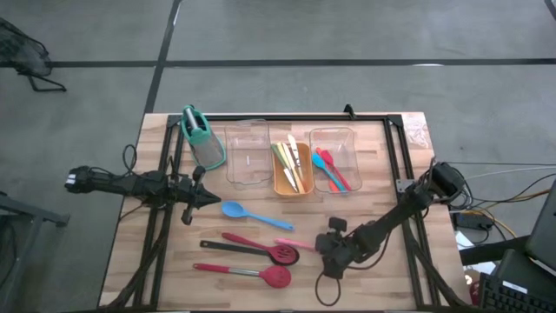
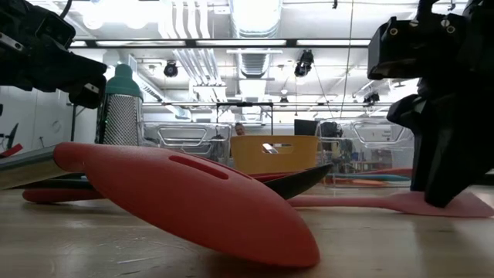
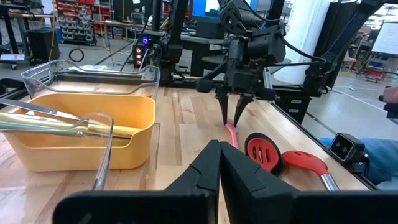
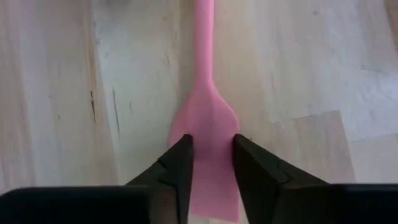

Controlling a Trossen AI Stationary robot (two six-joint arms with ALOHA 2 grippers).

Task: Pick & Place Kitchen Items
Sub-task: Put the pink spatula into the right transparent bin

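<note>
A small pink spatula [image 4: 206,134] lies flat on the wooden table, near the front right, its handle [image 1: 291,243] pointing toward the left. My right gripper [image 4: 210,152] stands over its blade, pointing steeply down and closing on it. My left gripper [image 1: 213,199] hangs shut above the table's left half, touching nothing. A blue spoon [image 1: 239,211], a slotted red spoon on top of a black utensil and a red spoon [image 1: 276,276] lie loose on the table between the arms. My right gripper is closing its two fingers on the spatula's pink blade [image 4: 208,124], near its wide end. The fingers come steeply from above and stand across the blade. The spatula lies flat on the table.
Along the far side stand a teal-and-grey grater [image 1: 201,137], a clear tray [image 1: 247,155], an orange tray [image 1: 293,184] with pale utensils, and a clear tray [image 1: 337,139] with red, orange and teal ones. A black frame [image 1: 287,117] borders the table.
</note>
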